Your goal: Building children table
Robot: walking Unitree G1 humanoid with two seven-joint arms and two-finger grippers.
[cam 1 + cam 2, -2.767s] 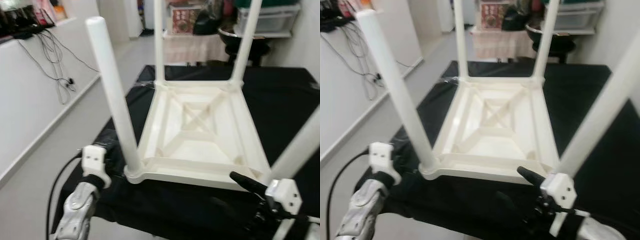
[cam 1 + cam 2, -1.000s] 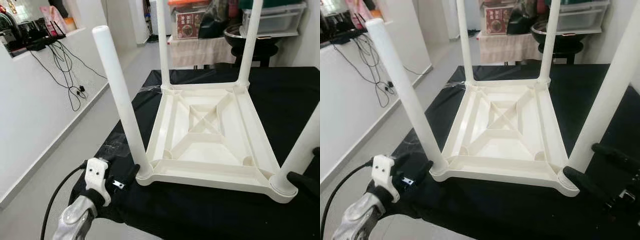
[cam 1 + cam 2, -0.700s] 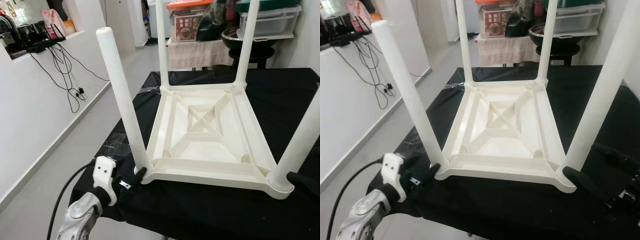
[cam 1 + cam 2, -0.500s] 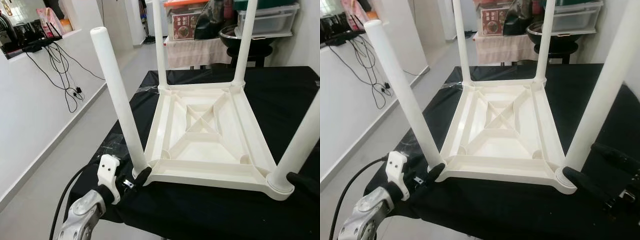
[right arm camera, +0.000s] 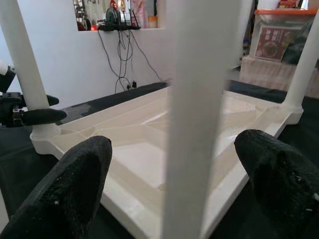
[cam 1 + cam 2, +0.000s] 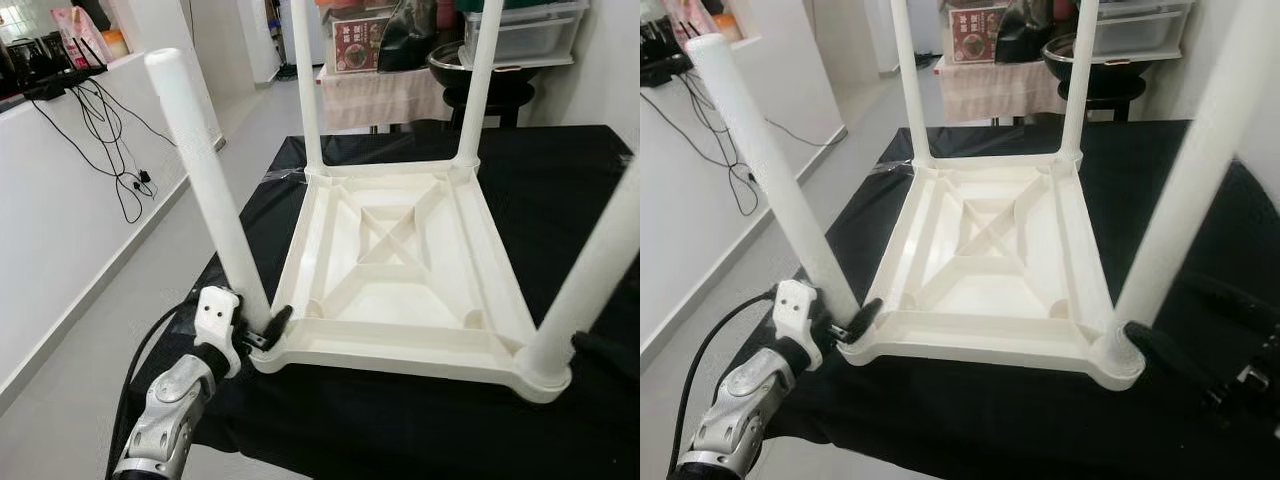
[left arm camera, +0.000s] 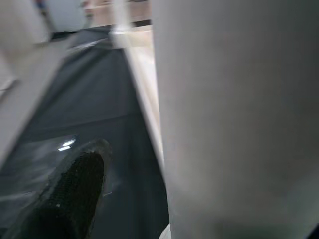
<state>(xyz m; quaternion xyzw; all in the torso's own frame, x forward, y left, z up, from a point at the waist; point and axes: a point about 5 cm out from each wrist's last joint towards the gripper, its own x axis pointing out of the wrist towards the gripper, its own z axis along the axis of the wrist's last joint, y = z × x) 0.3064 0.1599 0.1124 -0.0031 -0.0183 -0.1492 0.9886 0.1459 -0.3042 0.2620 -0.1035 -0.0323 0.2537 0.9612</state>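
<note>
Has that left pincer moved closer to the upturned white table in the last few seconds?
Yes. The left pincer has closed in on the near-left table leg; it was short of the upturned table's corner, and its fingers now straddle the leg's base.

We see the left gripper [image 6: 262, 331] has closed in from beside the upturned table [image 6: 400, 270] to the base of its near-left leg [image 6: 205, 190] (one finger [image 6: 278, 318] now touching it), fingers spread around it.

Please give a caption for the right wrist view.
Open right pincer straddling a white leg of the upturned children table.
</note>
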